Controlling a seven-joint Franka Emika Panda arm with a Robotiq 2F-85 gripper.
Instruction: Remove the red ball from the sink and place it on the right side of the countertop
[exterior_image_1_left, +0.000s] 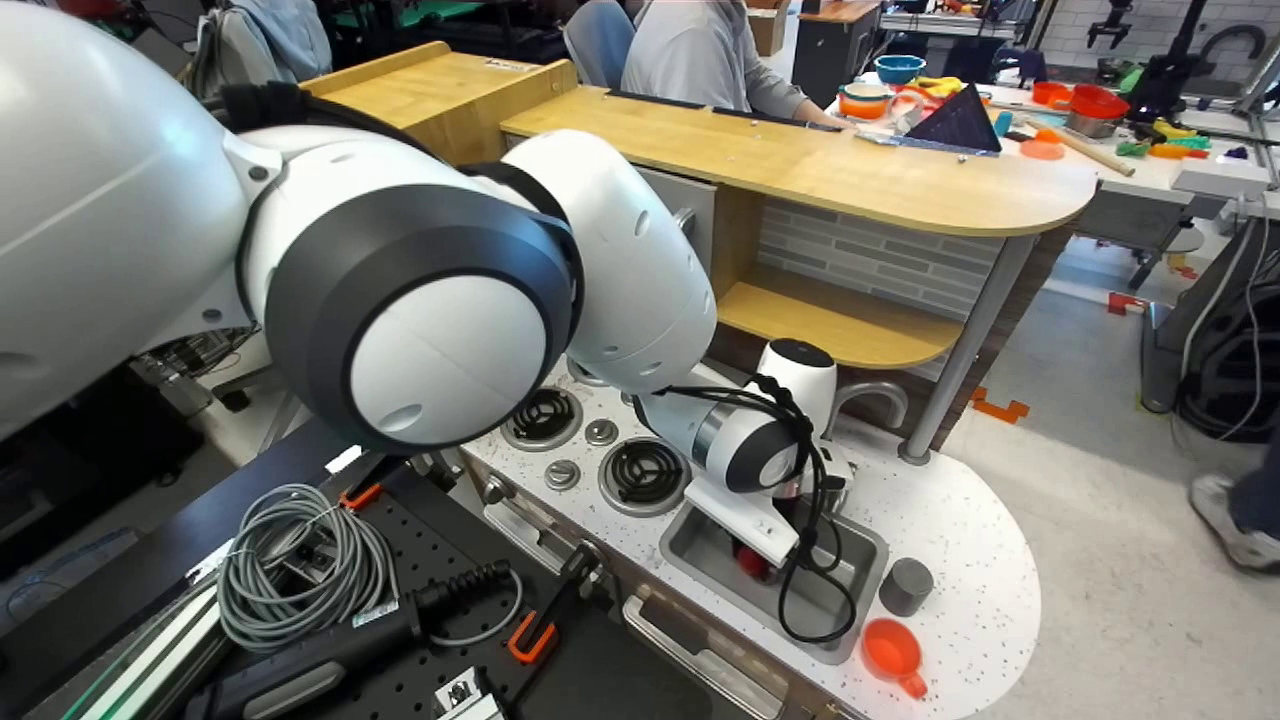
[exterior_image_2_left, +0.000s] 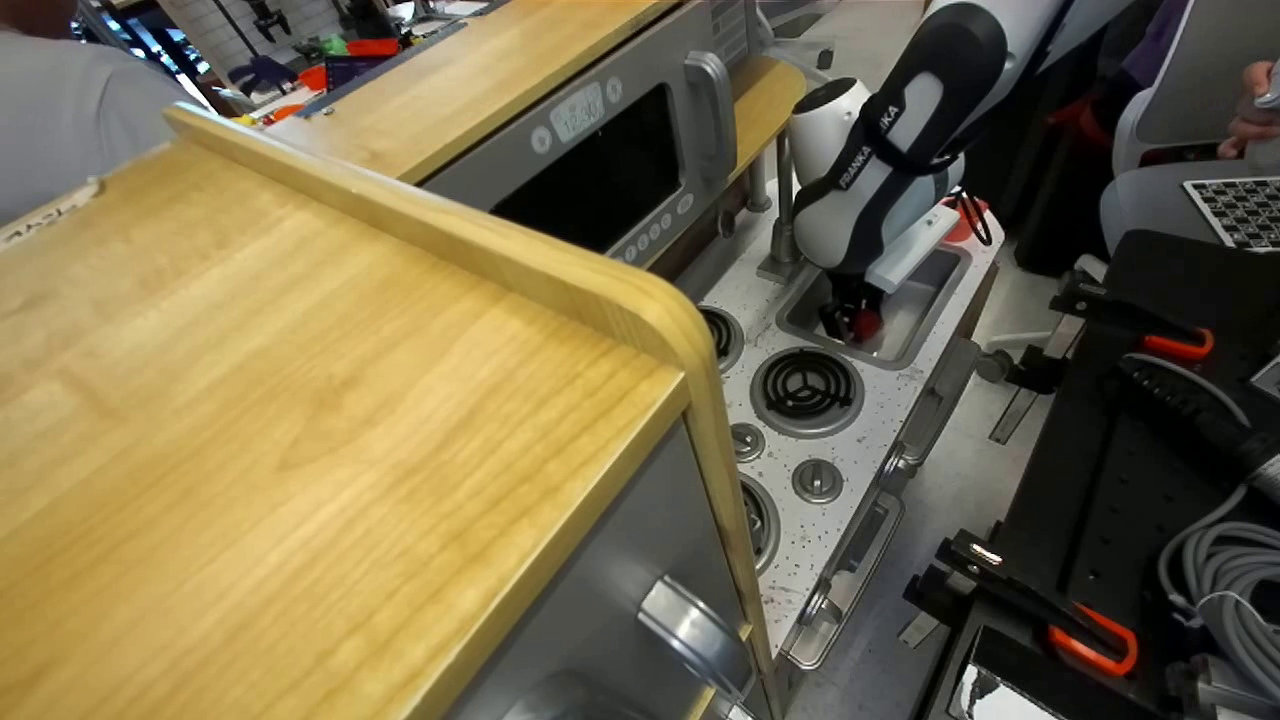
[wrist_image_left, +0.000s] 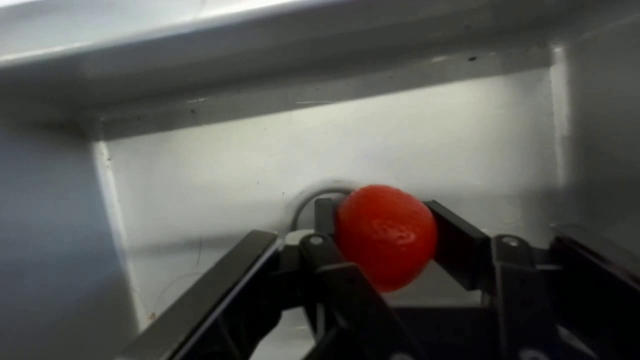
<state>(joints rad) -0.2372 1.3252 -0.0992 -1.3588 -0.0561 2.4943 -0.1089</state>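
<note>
The red ball (wrist_image_left: 385, 237) is between the two black fingers of my gripper (wrist_image_left: 381, 220) in the wrist view. A finger pad lies against each side of it, so the gripper is shut on the ball. The gripper is down inside the grey metal sink (exterior_image_1_left: 868, 575). The ball shows partly in both exterior views, low in the sink (exterior_image_1_left: 752, 562) and beside the dark fingers (exterior_image_2_left: 865, 324). I cannot tell whether it touches the sink floor. The white speckled countertop (exterior_image_1_left: 985, 560) surrounds the sink and ends in a rounded edge.
A grey cup (exterior_image_1_left: 907, 587) and an orange cup (exterior_image_1_left: 890, 652) stand on the countertop beside the sink. The faucet (exterior_image_1_left: 875, 400) rises behind the sink. Stove burners (exterior_image_2_left: 807, 390) and knobs lie on its other side. A shelf post (exterior_image_1_left: 965, 350) stands on the counter.
</note>
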